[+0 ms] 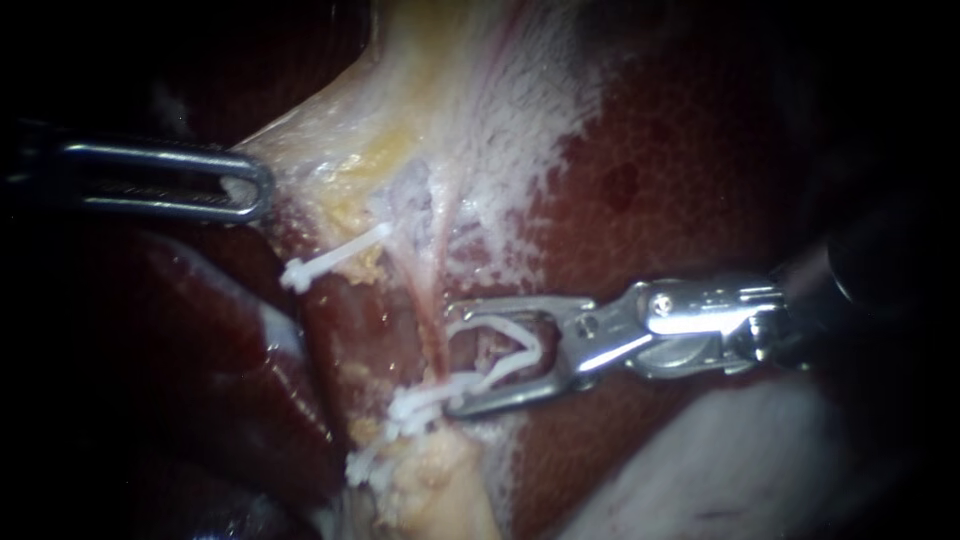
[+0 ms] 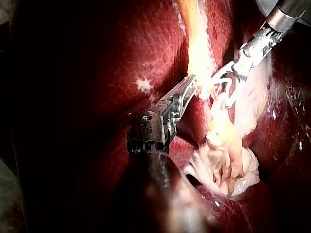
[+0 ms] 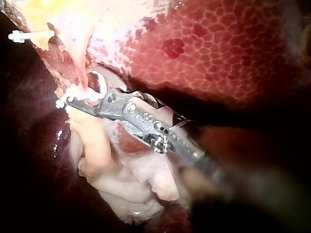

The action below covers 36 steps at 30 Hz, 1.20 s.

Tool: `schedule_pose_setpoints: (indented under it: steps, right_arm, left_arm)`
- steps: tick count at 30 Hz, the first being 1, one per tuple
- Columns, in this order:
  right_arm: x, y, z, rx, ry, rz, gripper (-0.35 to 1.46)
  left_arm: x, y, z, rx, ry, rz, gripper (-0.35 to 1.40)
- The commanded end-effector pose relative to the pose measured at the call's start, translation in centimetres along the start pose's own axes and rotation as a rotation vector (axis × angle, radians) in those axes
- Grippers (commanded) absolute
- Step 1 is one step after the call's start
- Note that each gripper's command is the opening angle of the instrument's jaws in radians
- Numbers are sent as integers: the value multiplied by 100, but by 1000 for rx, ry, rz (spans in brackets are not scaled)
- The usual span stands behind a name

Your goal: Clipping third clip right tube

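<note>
We are seating the clip [image 1: 528,345]: our right instrument [image 1: 455,360] grips it spread wide at the right tube [image 1: 432,320], our left instrument [image 1: 250,188] pinching tissue [image 1: 305,150] taut; next we should advance fully across, then squeeze

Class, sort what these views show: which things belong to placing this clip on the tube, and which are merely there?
In the job: right instrument; open clip held between its jaws; tube; left instrument, jaws shut on pale tissue.
Merely there: liver; upper closed clip; lower closed clips.
</note>
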Motion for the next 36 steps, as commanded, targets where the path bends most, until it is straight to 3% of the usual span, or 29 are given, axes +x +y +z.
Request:
schedule_pose_setpoints:
  steps: [1, 11, 22, 36]
  right_arm:
    - [2, 0, 3, -1, 0, 0, 60]
    - [14, -7, 15, 29, -2, -10, 54]
    - [31, -1, 5, 61, 0, 2, 47]
    - [24, 0, 5, 60, -2, 28, 39]
  left_arm:
    - [0, 0, 0, -1, 0, 0, -35]
    - [0, -7, 1, -5, -2, 0, -35]
    - [0, -8, 1, -5, -2, 0, -35]
    - [1, -8, 2, -6, -2, 0, -35]
